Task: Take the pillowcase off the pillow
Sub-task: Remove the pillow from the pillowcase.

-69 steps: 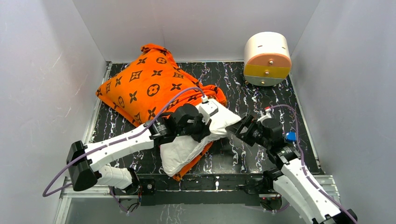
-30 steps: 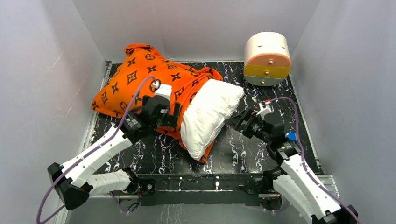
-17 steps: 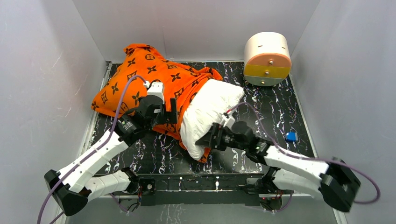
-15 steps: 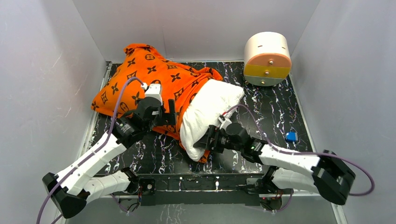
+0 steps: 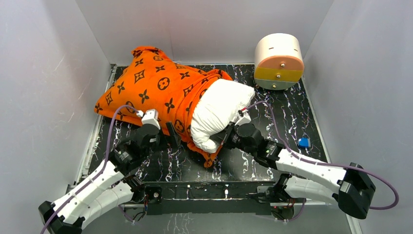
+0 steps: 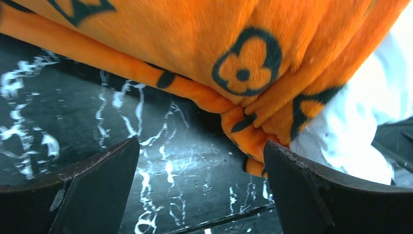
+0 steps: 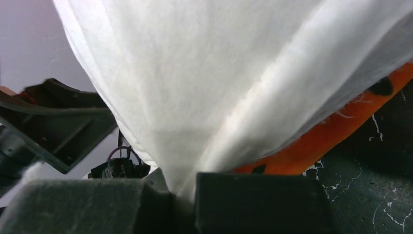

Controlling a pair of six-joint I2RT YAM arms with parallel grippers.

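Pillowcase (image 5: 151,87) and pillow (image 5: 219,109) lie together on the black table (image 5: 287,112) with white streaks. The orange pillowcase with its dark flower shapes sits at the far left of the table, and its top corner leans on the back wall. About half of the white pillow is inside it. The other half pokes out of the open end, near the middle of the table. A strip of orange cloth lies under the near end of the pillow.

The right fingers (image 5: 223,140) are pressed together and pinch the white pillow at its near end. In the right wrist view the white cloth is squeezed between them and fans out above.

The left fingers (image 5: 170,134) are spread wide and hold nothing. They sit well above the table, just beside the near edge of the pillowcase. In the left wrist view they point at a bunched orange fold, with a bit of white pillow to the right of it.

A round box with drawers (image 5: 278,59) stands at the far right corner. A small blue thing (image 5: 304,142) lies near the right edge.
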